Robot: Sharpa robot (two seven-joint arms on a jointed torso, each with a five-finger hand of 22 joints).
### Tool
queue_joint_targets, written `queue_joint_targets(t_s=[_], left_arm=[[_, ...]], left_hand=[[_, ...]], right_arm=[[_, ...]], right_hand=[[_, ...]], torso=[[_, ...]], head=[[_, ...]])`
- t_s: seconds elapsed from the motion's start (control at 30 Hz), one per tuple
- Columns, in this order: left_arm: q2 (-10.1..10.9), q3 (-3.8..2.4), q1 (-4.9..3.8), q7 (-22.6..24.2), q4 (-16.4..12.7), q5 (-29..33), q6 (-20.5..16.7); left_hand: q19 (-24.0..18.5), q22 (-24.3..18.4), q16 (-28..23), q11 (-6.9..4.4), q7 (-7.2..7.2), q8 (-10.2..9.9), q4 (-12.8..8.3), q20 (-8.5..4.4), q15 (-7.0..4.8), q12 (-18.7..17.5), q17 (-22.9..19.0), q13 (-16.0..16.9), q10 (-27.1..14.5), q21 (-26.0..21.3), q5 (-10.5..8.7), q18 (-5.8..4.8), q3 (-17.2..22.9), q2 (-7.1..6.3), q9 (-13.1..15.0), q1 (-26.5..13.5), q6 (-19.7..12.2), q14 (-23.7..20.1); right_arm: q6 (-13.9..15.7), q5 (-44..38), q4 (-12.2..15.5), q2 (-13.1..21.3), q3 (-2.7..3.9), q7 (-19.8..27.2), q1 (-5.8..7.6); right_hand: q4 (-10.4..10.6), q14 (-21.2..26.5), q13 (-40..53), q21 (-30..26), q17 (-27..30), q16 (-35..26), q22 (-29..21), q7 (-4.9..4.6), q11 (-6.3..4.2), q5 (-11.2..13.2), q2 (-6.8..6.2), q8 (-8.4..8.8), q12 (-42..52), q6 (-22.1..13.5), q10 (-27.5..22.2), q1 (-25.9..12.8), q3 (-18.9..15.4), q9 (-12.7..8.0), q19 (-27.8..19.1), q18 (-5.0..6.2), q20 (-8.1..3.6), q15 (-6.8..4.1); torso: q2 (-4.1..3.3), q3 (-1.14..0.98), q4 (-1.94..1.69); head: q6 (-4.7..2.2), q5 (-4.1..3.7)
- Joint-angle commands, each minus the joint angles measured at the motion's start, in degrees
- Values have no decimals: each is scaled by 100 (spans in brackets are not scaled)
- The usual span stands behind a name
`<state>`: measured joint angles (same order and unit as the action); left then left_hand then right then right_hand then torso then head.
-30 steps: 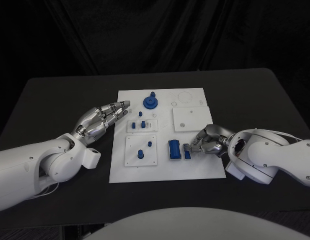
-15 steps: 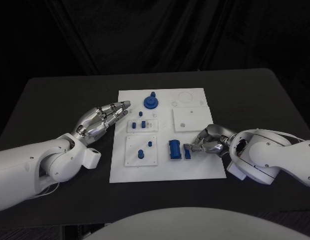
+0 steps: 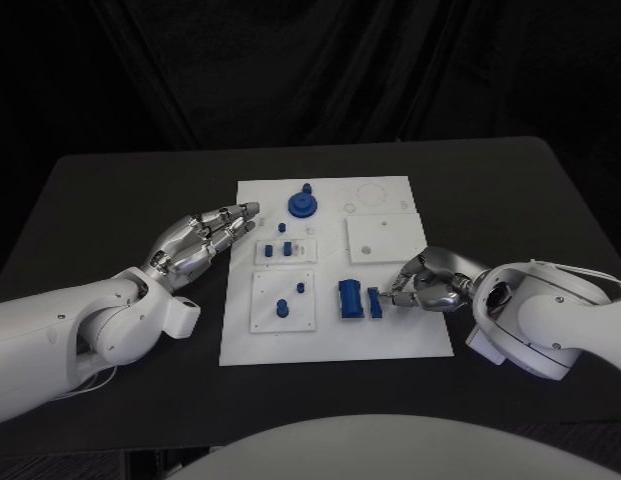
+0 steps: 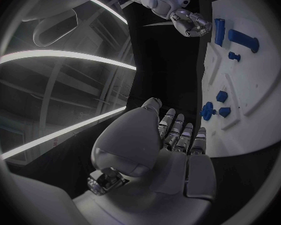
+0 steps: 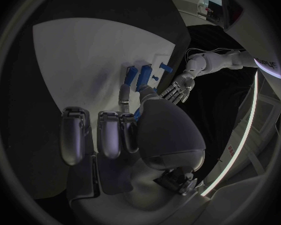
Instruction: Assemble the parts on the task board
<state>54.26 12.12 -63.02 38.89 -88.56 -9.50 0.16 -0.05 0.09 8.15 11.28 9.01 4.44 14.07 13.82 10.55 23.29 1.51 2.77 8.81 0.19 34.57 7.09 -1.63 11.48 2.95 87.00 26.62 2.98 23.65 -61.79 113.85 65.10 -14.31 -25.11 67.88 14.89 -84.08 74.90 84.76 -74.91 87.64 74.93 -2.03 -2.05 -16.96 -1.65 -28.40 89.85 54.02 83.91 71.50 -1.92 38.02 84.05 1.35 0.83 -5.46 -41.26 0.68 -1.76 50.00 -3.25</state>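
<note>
Left hand [image 3: 202, 243] is hovering with fingers extended, holding nothing, just left of the task board [image 3: 325, 345]. Right hand [image 3: 423, 285] is touching a small blue part [image 3: 375, 302] at near right; whether it is gripping is unclear. That piece looks light, rigid, best pinched across its sides.

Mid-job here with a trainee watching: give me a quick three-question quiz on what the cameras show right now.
1. True or false: the left hand holds a blue part.
2. Which hand is at the small blue piece beside the blue block? A) left B) right
3. Fill in: the round blue part sits near the task board's ___ edge (near or far).

Key: 1 false; 2 B, the right hand; 3 far.
</note>
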Motion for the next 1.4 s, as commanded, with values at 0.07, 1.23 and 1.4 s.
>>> queue_joint_targets(t_s=[0.07, 1.23, 1.4], left_arm=[[-17, -3, 10, 247, -4, -2, 76], [-49, -3, 28, 233, 27, -2, 107], [-52, -3, 30, 229, 33, -2, 110]], left_hand=[[5, -9, 41, 39, 233, 19, -13, 41, 38, 18, 8, 8, 26, -19, 22, 30, 41, 4, 4, 56, 18, 18], [5, -9, 48, 49, 241, 19, -16, 51, 51, 23, 9, 9, 36, -19, 26, 28, 59, 0, 3, 56, 19, 22], [5, -9, 50, 51, 242, 19, -16, 52, 52, 27, 9, 9, 39, -19, 26, 27, 61, -2, 4, 56, 21, 22]], right_arm=[[-117, -324, 46, 13, -1, -72, -21], [-561, -446, -83, -165, 0, -449, -114], [-538, -446, -115, -182, 0, -474, -116]], right_hand=[[82, -461, 1510, -35, -801, -26, 1300, 60, -52, 174, -2, -352, 15, -78, 609, 4, -121, 272, 346, 21, -24, -45], [75, -432, 1510, -126, -637, -99, 1271, 276, -245, 308, 66, -1537, 15, -310, 609, 236, -204, 1447, 312, 42, -181, -209], [122, -432, 1510, -130, -638, -99, 1270, 279, -247, 303, 122, -1551, 15, -316, 609, 196, -209, 1472, 311, 43, -185, -211]], torso=[[2, -5, 3], [-1, -1, -7], [0, -3, -2]], head=[[0, -2], [0, 2], [0, 17]])
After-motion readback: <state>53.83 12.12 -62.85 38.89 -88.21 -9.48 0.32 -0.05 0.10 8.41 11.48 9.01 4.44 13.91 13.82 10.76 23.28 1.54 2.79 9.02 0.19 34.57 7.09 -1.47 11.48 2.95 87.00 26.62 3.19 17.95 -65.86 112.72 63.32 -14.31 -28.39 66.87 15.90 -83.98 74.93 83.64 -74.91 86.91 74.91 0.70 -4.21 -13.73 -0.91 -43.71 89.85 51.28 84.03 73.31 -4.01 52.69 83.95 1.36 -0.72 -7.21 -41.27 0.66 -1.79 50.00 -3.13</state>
